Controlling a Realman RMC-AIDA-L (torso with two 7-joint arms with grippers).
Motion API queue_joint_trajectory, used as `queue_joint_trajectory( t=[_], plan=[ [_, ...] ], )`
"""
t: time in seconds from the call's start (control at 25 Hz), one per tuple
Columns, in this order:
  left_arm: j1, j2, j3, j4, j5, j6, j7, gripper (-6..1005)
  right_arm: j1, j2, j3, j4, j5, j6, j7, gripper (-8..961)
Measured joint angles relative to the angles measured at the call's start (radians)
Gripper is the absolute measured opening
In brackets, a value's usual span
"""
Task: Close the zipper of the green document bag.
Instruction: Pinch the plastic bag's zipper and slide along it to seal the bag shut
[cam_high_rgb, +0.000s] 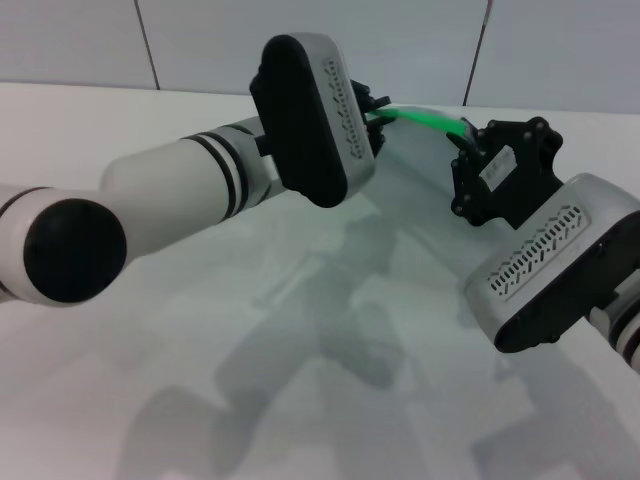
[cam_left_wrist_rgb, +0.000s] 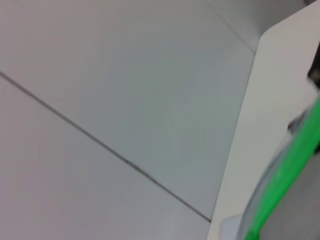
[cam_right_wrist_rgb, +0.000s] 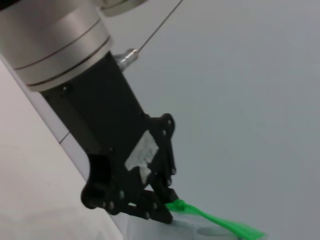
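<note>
Judged thin, limp and slippery, best pinched at the zipper (cam_high_rgb: 425, 119) on the green document bag's (cam_high_rgb: 400, 170) far edge: left claw (cam_high_rgb: 377, 108) clamped on one end, right claw (cam_high_rgb: 466, 140) clamped on the other.

The white left arm with black joint rings reached from the near left across to the far centre of the head view, its black-and-white wrist housing tipped upward. The black left gripper (cam_high_rgb: 376, 112) sat just past that housing, largely hidden behind it there. The right wrist view showed this same gripper (cam_right_wrist_rgb: 167, 209) from the side, its black fingers (cam_right_wrist_rgb: 159, 214) pinched together on the end of the thin bright green plastic zipper strip (cam_right_wrist_rgb: 215, 221). The white right arm came in from the near right, forearm angled up and inward. Its black right gripper (cam_high_rgb: 466, 140) met the strip's other end, its fingers closed on it.
</note>
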Motion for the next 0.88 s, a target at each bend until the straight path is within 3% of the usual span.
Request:
queue_joint_trajectory(
  t=[0.44,0.88],
  plan=[
    [0.004,-0.001,-0.022,0.034,-0.003,0.032,0.0,128,-0.017,0.0,0.005,-0.027,0.0,0.0,-0.002,63],
    [0.025,-0.002,-0.005,-0.033,-0.005,0.035,0.0,142,-0.01,-0.002,0.007,-0.007,0.002,-0.002,0.004,68]
  ],
)
